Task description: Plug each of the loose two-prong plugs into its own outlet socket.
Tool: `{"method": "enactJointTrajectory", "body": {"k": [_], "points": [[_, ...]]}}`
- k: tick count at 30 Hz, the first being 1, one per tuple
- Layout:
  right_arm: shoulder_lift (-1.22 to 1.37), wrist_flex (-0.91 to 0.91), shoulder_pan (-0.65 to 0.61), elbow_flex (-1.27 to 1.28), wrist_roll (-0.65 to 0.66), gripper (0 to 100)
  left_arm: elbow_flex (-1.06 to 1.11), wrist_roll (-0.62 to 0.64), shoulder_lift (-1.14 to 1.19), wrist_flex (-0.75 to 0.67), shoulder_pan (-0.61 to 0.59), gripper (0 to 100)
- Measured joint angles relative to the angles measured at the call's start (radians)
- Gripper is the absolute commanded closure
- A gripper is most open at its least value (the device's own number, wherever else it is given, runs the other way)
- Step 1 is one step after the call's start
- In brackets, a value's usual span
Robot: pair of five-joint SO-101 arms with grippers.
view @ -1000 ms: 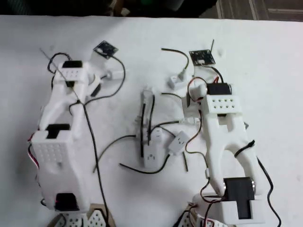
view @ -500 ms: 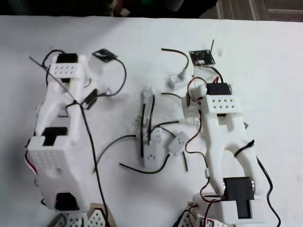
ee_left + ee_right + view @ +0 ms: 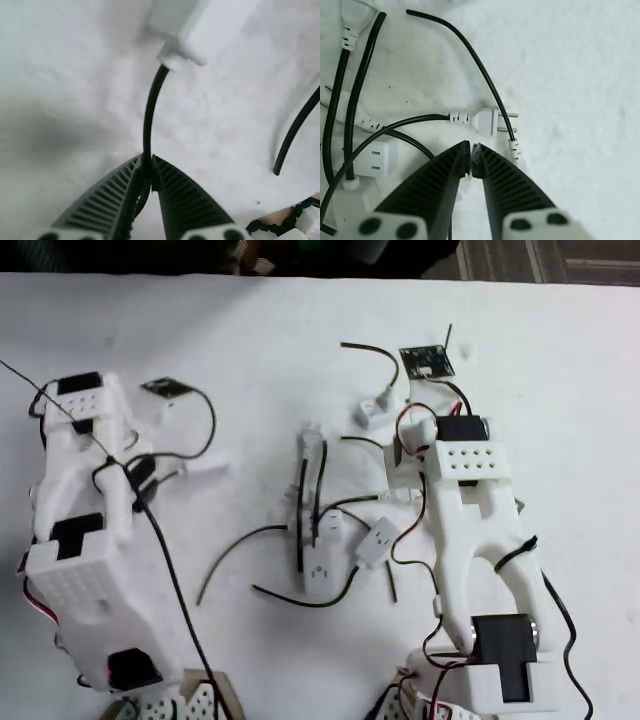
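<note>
No readable lettering, labels, numbers or signs on plug, socket, cable or table.

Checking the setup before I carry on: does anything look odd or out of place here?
Yes. The left fingers pinch the thin black cord, not the white plastic connector at its end, so that connector may swing when lifted.

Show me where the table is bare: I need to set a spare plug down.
Bare: the far strip of the table, the stretch right of the right arm, and the near gap between both arms' bases. Crowded: the middle, where sockets and black cords tangle.
</note>
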Motion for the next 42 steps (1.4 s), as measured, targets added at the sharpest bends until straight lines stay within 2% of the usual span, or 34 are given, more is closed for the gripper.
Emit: {"method": "enactJointTrajectory", "body": {"k": [7, 11, 15, 20, 21, 27, 35, 39, 42], "points": [[0.000, 0.000, 0.000, 0.000, 0.000, 97.8, 0.147, 0.000, -0.063, -0.130, -0.008, 98], [0.000, 0.000, 0.000, 0.000, 0.000, 97.8, 0.321, 0.000, -0.242, -0.236, -0.008, 98], [0.000, 0.000, 0.000, 0.000, 0.000, 97.8, 0.586, 0.000, -0.489, -0.387, -0.006, 96], [0.000, 0.000, 0.000, 0.000, 0.000, 97.9, 0.921, 0.000, -0.793, -0.557, 0.023, 73], [0.000, 0.000, 0.000, 0.000, 0.000, 97.9, 0.965, 0.000, -0.844, -0.568, 0.025, 72], [0.000, 0.000, 0.000, 0.000, 0.000, 97.9, 1.065, 0.017, -1.043, -0.577, 0.025, 75], [0.000, 0.000, -0.002, 0.020, 0.000, 97.9, 0.994, 0.058, -1.056, -0.548, 0.025, 76], [0.000, 0.000, -0.032, 0.020, 0.000, 97.9, 0.953, 0.127, -1.056, -0.545, 0.025, 86], [0.000, 0.031, -0.043, 0.020, 0.061, 98.0, 0.945, 0.158, -1.056, -0.545, 0.025, 94]]}}
